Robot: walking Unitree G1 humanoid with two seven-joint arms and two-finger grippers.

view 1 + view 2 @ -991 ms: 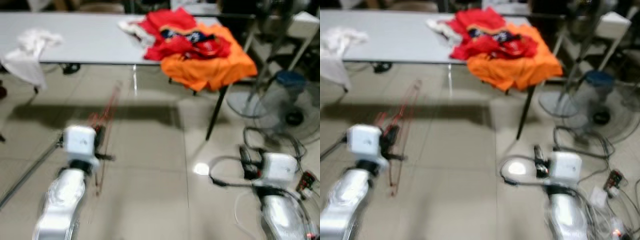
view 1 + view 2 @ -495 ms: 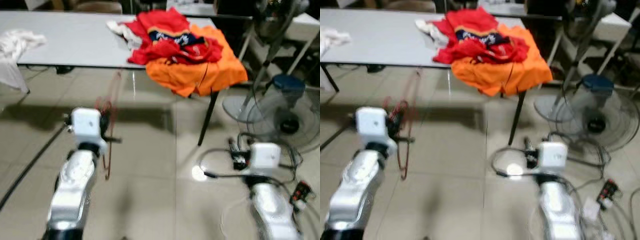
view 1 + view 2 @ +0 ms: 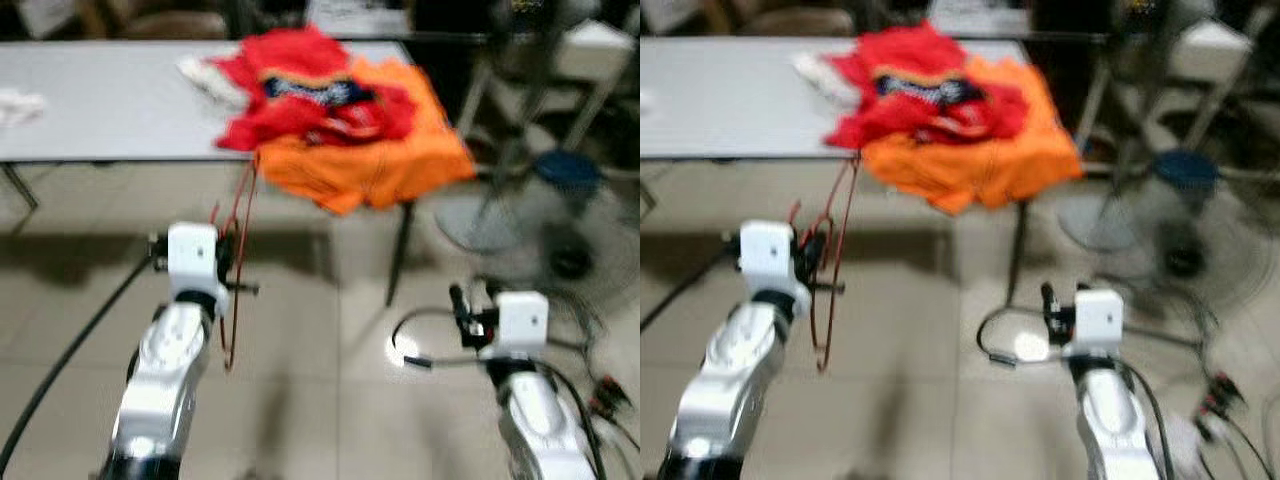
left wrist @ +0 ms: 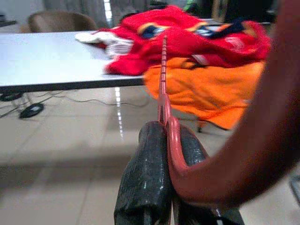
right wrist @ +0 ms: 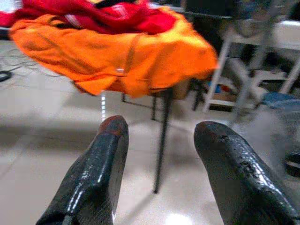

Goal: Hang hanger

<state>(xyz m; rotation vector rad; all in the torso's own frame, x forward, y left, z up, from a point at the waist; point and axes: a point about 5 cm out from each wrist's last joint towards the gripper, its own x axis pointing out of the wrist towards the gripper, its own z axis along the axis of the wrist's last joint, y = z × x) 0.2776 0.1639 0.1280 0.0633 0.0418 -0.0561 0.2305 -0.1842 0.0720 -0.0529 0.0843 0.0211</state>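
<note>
Table [image 3: 100, 110] heaped with clothes [image 3: 340, 120] faces gripper-held hanger [image 3: 238, 270].

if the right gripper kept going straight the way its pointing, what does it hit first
Probably the dark table leg under the hanging orange garment. The right gripper, jaws open, points at it over bare floor; depth is hard to judge.

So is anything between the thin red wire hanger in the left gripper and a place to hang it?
The left gripper is shut on the red wire hanger. No rail or hook can be made out, so the path cannot be judged; ahead are the grey table and heaped red and orange clothes.
</note>
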